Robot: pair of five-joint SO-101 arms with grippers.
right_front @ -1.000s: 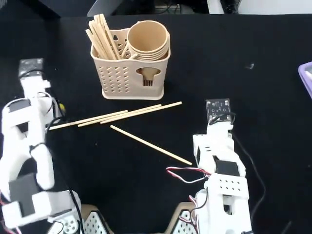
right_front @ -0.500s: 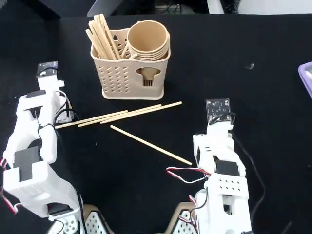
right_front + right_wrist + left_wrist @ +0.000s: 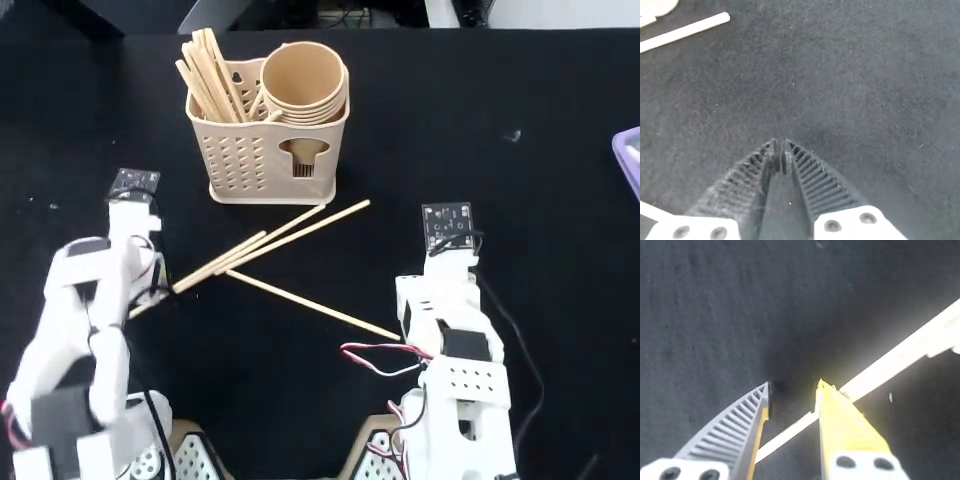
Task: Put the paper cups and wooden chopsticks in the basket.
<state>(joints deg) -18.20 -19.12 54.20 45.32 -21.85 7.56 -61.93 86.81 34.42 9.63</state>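
Observation:
The beige basket (image 3: 268, 150) stands at the back of the black table with stacked paper cups (image 3: 303, 80) and several chopsticks (image 3: 205, 70) in it. A loose bundle of chopsticks (image 3: 270, 238) lies slanted in front of the basket. A single chopstick (image 3: 315, 305) lies closer to the front. My left gripper (image 3: 792, 386) is open at the bundle's near end. One chopstick (image 3: 890, 362) runs between its grey finger (image 3: 747, 425) and yellow finger (image 3: 840, 425). My right gripper (image 3: 779, 150) is shut on nothing, just above the bare table, beside the single chopstick's end (image 3: 685, 30).
A purple object (image 3: 628, 160) pokes in at the table's right edge. The right arm (image 3: 445, 320) with its red wires (image 3: 375, 355) stands at the front right. Open black tabletop lies to the right of the basket.
My left arm has come right and toward the front, down onto the bundle. The bundle's left end has swung toward the front, so it now lies steeper. The right arm has not moved.

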